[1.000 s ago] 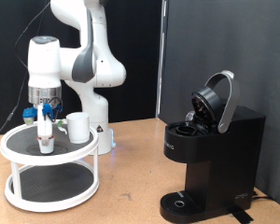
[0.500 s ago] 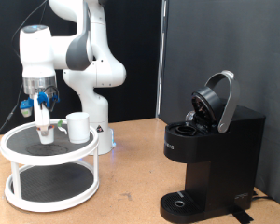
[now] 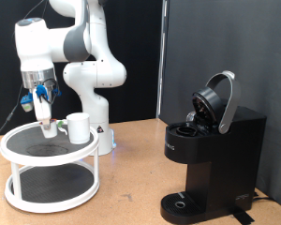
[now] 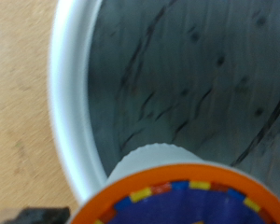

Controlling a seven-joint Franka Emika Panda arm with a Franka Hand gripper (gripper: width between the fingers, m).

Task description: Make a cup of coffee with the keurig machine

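Holding a pod [image 3: 47,123] over rack [image 3: 19,150], hand [image 3: 44,119] w/ cup [image 3: 79,127] beside

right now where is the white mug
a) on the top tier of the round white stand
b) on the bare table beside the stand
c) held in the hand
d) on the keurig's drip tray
a: the white mug stands on the top tier of the round white stand, just to the exterior view's right of the hand, while the keurig has its lid up and nothing on its drip tray.

Brand lettering shows on the front of the keurig in the exterior view.
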